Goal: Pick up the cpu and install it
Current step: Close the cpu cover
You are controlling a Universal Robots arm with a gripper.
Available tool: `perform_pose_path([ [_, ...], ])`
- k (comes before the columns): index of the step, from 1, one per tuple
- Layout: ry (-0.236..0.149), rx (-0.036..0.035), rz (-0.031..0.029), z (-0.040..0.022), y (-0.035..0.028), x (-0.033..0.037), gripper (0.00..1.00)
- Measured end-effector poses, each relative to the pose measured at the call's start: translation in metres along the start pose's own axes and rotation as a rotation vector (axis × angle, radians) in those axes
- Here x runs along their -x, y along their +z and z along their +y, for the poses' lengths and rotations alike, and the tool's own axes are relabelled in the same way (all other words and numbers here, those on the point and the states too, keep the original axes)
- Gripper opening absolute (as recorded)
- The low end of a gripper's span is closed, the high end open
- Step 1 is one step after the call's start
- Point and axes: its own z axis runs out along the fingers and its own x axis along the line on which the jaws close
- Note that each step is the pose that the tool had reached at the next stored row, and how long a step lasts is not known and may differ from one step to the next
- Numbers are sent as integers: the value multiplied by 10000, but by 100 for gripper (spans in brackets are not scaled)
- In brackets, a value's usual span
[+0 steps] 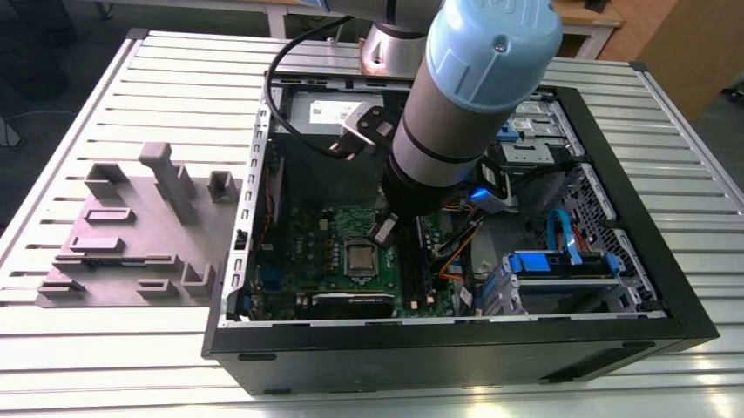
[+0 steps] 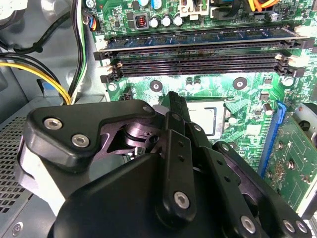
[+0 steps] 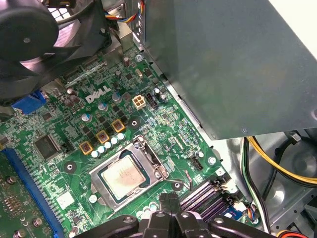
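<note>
The cpu (image 3: 124, 176), a small square chip with a pale metal top, lies flat in the socket on the green motherboard (image 3: 64, 148) inside the open computer case (image 1: 651, 287). In the exterior view the cpu (image 1: 361, 257) is near the board's middle, and my gripper (image 1: 384, 231) hangs just above it, slightly toward the exterior view's right. The black fingertips of my gripper (image 3: 169, 201) are together with nothing between them, a short way from the socket's edge. In the second wrist view my gripper (image 2: 176, 99) covers part of the cpu (image 2: 208, 119).
Black memory slots (image 2: 198, 59) run beside the socket. A large grey power supply box (image 3: 223, 64) and a black fan (image 3: 34, 34) stand close by, with yellow and black cables (image 2: 54, 79). A grey fixture plate with blocks (image 1: 128, 235) lies at the exterior view's left.
</note>
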Motion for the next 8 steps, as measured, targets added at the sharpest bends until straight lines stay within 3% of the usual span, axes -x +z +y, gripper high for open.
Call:
perform_pose_path([
  [8,0,0,-1,5,-30,2,10],
])
